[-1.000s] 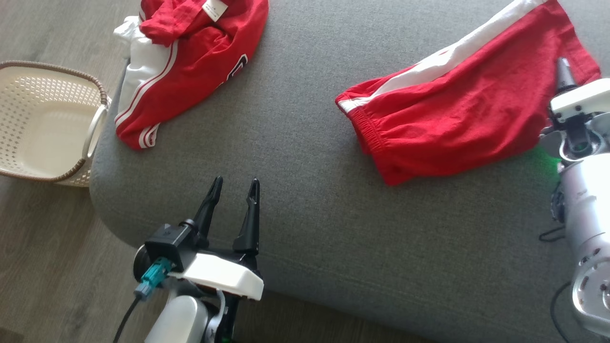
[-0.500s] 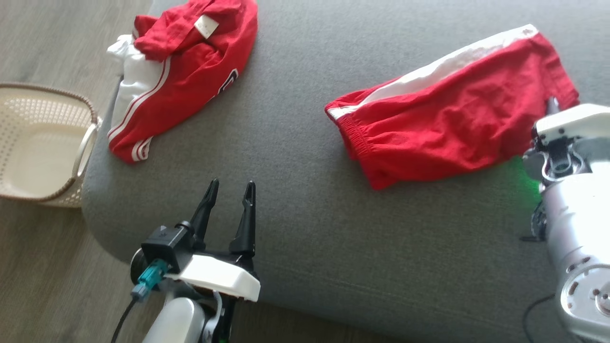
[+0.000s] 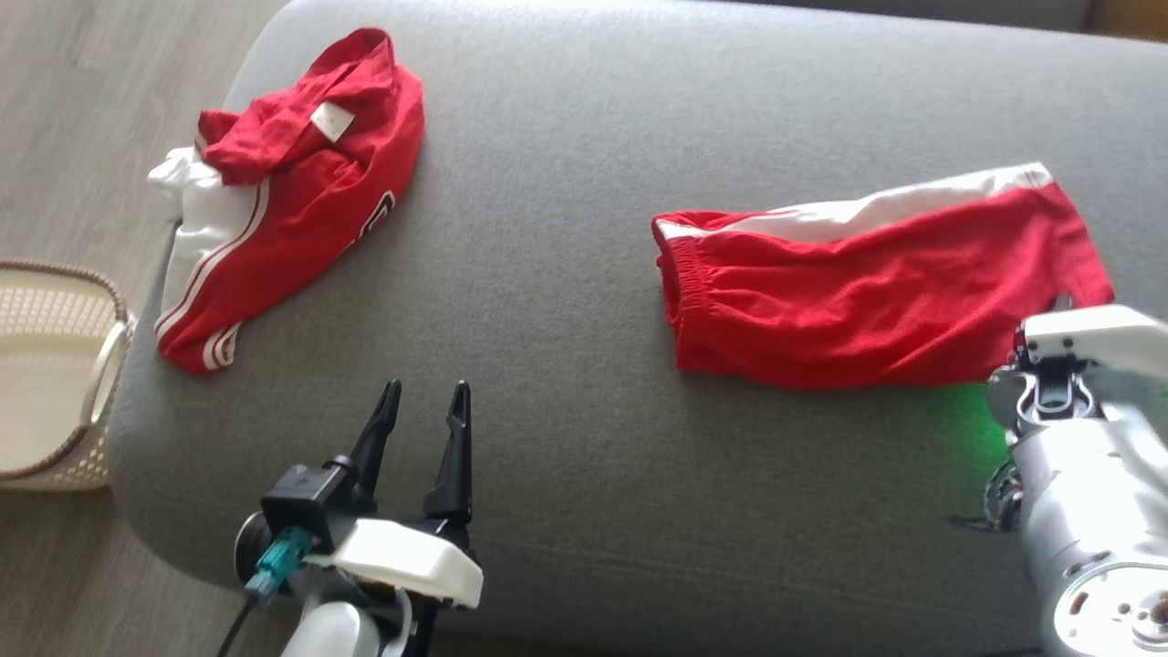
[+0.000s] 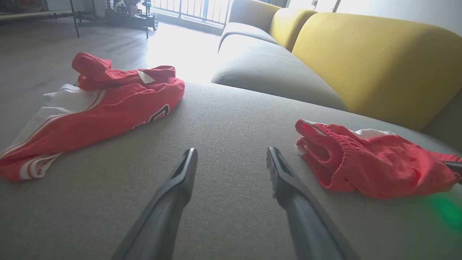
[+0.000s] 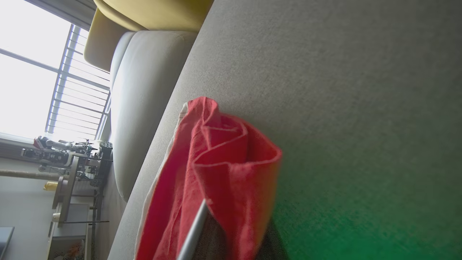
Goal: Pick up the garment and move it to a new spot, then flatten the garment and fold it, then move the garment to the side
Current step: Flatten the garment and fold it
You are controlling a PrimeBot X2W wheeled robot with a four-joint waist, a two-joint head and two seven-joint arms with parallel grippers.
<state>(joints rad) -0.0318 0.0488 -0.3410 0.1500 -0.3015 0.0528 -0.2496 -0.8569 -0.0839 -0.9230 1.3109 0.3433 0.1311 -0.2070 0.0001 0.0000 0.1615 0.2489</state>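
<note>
Right fingers (image 5: 191, 233) pinched on red shorts (image 3: 867, 301) | left fingers (image 3: 453, 447) spread wide, empty, over sofa seat (image 3: 566, 182)

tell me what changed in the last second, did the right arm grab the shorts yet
Yes. The right gripper shut its fingers on the right end of the red shorts and tugged it, so they now lie narrower and bunched. The head camera shifted too. The left gripper stays open over the cushion; the red jersey and basket stayed put.
</note>
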